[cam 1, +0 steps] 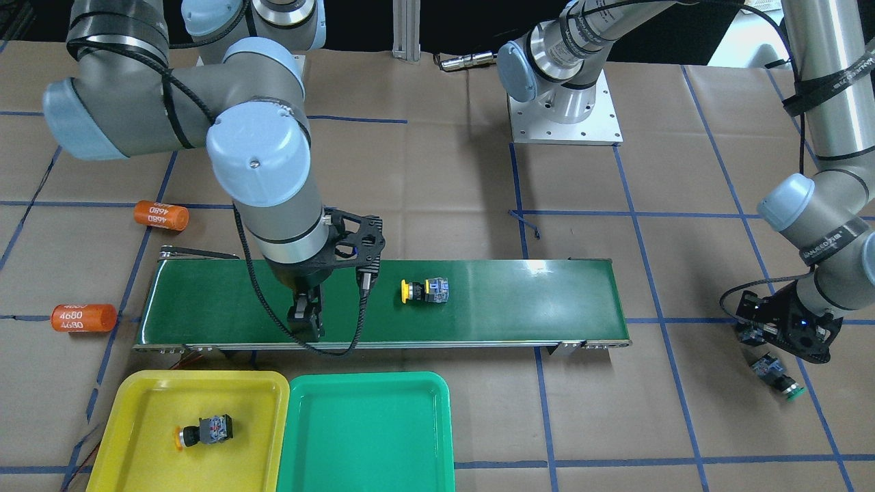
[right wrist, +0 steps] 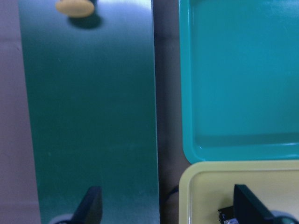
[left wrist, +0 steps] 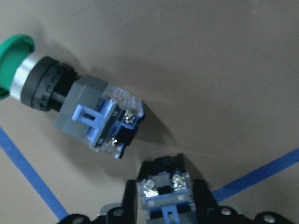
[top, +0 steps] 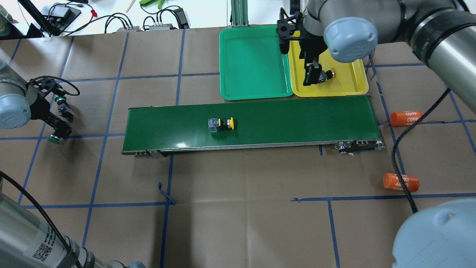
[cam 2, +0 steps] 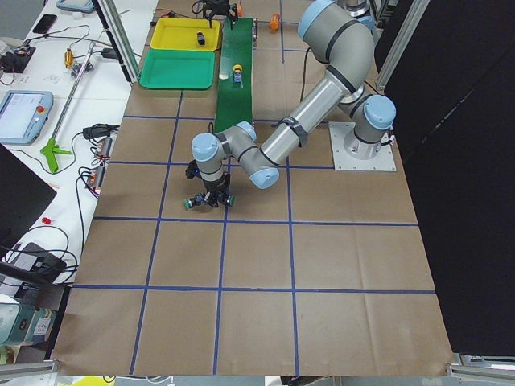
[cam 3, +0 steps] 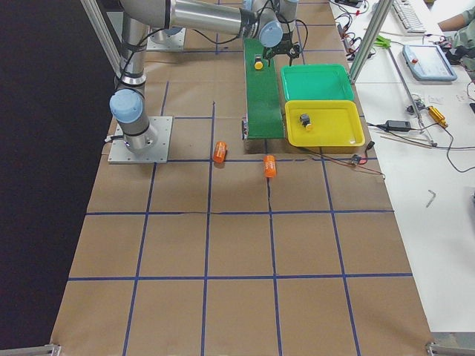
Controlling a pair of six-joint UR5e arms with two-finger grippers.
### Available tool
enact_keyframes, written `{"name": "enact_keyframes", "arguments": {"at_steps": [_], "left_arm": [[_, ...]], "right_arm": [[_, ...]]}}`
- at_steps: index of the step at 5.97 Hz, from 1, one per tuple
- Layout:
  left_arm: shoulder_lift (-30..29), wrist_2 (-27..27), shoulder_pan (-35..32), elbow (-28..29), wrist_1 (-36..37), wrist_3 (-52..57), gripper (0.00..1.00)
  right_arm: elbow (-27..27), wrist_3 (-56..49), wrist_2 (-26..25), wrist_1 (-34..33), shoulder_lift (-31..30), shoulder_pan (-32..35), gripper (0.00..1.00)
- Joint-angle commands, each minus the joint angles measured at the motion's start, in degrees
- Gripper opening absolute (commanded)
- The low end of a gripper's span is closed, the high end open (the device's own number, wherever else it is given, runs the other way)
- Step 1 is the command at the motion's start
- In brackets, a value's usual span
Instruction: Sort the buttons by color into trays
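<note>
A yellow-capped button (cam 1: 425,290) lies on its side on the conveyor belt (cam 1: 513,301). A second yellow-capped button (cam 1: 205,430) lies in the yellow tray (cam 1: 137,389). The green tray (cam 1: 369,437) beside it holds nothing. My right gripper (cam 1: 305,324) hangs open and empty over the belt's edge next to the trays; the right wrist view shows its fingers (right wrist: 91,207) wide apart. My left gripper (top: 59,128) is low over the paper off the belt's other end, closing on a green-capped button (left wrist: 166,200). Another green-capped button (left wrist: 88,112) lies on the paper just beside it.
Two orange cylinders marked 4680 (cam 1: 160,215) (cam 1: 83,318) lie on the paper past the belt's end on my right side. The right arm's cable (cam 1: 355,328) hangs over the belt. Both arm bases stand behind the belt.
</note>
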Motion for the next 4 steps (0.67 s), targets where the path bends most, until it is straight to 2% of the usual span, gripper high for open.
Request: {"name": "enact_keyframes", "arguments": {"at_steps": [1,2,3,4], "left_arm": [[4.72,-0.67,-1.22,-1.05,-4.01,4.06,0.00],[9.54,-2.85,-4.89,-1.23,-11.62,8.61,0.00],[13.60,-5.92,-10.93,-2.02,-15.35,10.49,0.00],[14.33,-8.65,-15.51,-2.72,-15.56,14.51,0.00]], "right_arm": [[3.87,5.55,0.08,-3.15,-0.07,4.63,1.00],[5.54,7.59,0.08,-6.31,0.10,6.66,1.00],[7.91,6.39,-0.01,-6.69,0.19,6.68,1.00],[11.32,3.51,-0.01,-12.44,0.45,6.16,1.00]]}}
